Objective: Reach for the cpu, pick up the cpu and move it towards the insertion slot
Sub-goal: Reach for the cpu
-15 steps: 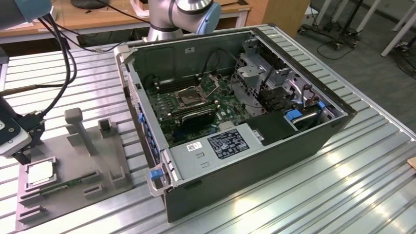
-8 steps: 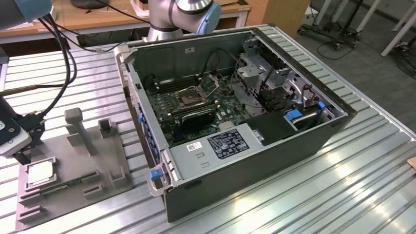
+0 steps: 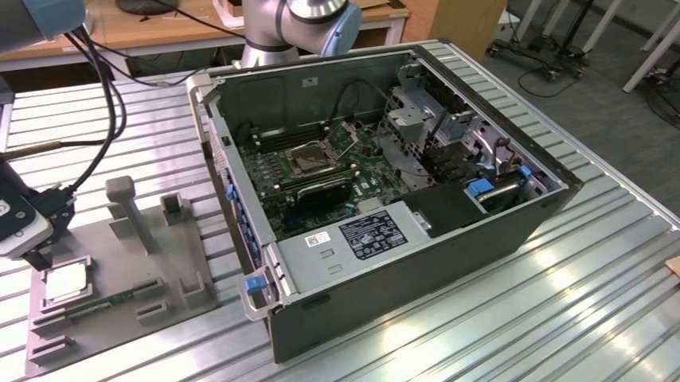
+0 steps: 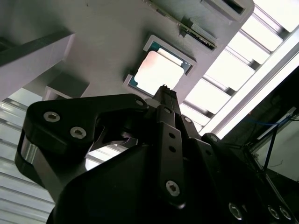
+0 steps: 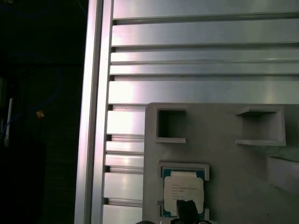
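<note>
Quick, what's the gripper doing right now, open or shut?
The gripper: shut, holding nothing; it is close to the cpu, which lies in the grey fixture.

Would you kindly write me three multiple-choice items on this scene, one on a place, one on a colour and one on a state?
1. Where does the cpu lie?
A) on the floor
B) in a recess of the fixture plate
C) in a person's hand

2. What colour is the fixture plate?
A) grey
B) red
C) yellow

3. How is the computer case?
A) shut
B) open, motherboard exposed
C) wrapped in foil

Answers:
1 B: both wrist views show it framed by the plate's square recess.
2 A: the plate looks grey in every view.
3 B: the board shows through the open side.
</note>
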